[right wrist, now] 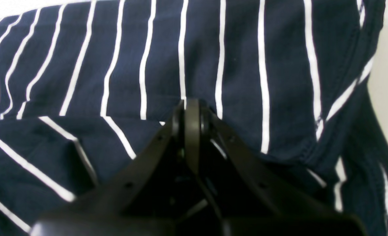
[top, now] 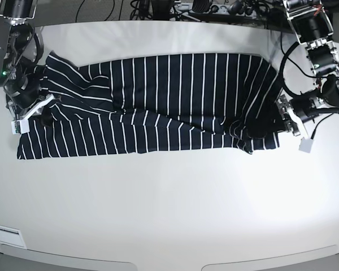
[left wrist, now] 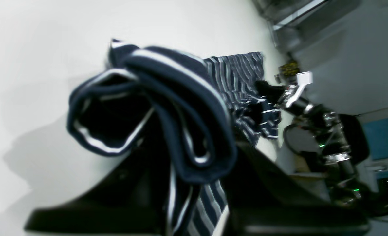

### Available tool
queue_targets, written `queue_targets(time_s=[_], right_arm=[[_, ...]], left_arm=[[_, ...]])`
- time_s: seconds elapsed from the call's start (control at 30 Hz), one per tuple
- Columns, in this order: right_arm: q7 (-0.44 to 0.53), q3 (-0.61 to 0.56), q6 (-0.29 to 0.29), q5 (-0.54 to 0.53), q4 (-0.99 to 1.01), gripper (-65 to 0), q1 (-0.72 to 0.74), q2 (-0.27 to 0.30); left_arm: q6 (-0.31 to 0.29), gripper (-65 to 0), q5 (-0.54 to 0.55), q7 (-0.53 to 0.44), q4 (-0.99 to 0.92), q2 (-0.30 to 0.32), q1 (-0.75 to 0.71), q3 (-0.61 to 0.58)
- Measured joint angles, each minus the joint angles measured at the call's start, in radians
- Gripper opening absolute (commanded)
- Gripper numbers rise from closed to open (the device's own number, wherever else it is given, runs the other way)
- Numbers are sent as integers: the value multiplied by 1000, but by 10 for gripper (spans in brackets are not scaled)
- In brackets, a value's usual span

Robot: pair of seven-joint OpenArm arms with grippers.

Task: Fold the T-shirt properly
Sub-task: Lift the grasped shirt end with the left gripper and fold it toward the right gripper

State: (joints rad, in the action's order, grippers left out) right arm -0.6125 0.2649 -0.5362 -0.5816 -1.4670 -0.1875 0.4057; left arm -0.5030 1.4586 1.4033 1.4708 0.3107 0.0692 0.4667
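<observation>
The T-shirt (top: 158,107), dark navy with thin white stripes, lies stretched out long across the white table (top: 169,203), its lower half doubled over lengthwise. At the shirt's right end in the base view, my left gripper (top: 278,116) is shut on a bunched roll of fabric (left wrist: 167,108) that rises between its black fingers (left wrist: 279,183). At the shirt's other end, my right gripper (top: 42,112) has its tips (right wrist: 192,109) pressed together at a fold edge of the striped cloth (right wrist: 246,65), shut on it. The neck label is hidden.
Cables (top: 175,7) run along the table's far edge. The right arm (left wrist: 324,131) shows far off in the left wrist view. A white tag (top: 305,145) hangs by the left arm and another (top: 17,125) by the right arm.
</observation>
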Motion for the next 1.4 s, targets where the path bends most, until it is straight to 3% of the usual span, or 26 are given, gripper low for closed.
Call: queue_targets(time_s=[0.17, 0.33, 0.63, 0.73, 0.87, 1.17, 1.3, 1.4], right_arm=[[5, 0, -9, -7, -1, -650, 3, -26], [6, 0, -14, -7, -1, -650, 3, -26], [-9, 0, -15, -14, -1, -650, 5, -26], [-16, 0, -15, -15, -1, -650, 5, -26], [-16, 0, -15, -21, -1, -650, 5, -26], [-23, 0, -34, -22, -1, -650, 5, -26], [-23, 0, -34, -23, -1, -650, 5, -26], [-23, 0, -37, -23, -1, -650, 5, -26]], left_arm=[[0, -650, 0, 0, 0, -103, 0, -2], [0, -650, -3, 0, 0, -175, 0, -78], [-135, -650, -4, -23, 0, -258, 4, -158], [-161, -650, -56, -90, 0, -289, 12, -158], [-163, -650, -151, -135, 0, -314, 9, -158], [-163, -650, -162, -145, 0, -358, 9, -158], [-134, -650, -286, -196, 0, -388, 9, -158], [-129, -650, -308, -211, 0, -394, 9, -163]])
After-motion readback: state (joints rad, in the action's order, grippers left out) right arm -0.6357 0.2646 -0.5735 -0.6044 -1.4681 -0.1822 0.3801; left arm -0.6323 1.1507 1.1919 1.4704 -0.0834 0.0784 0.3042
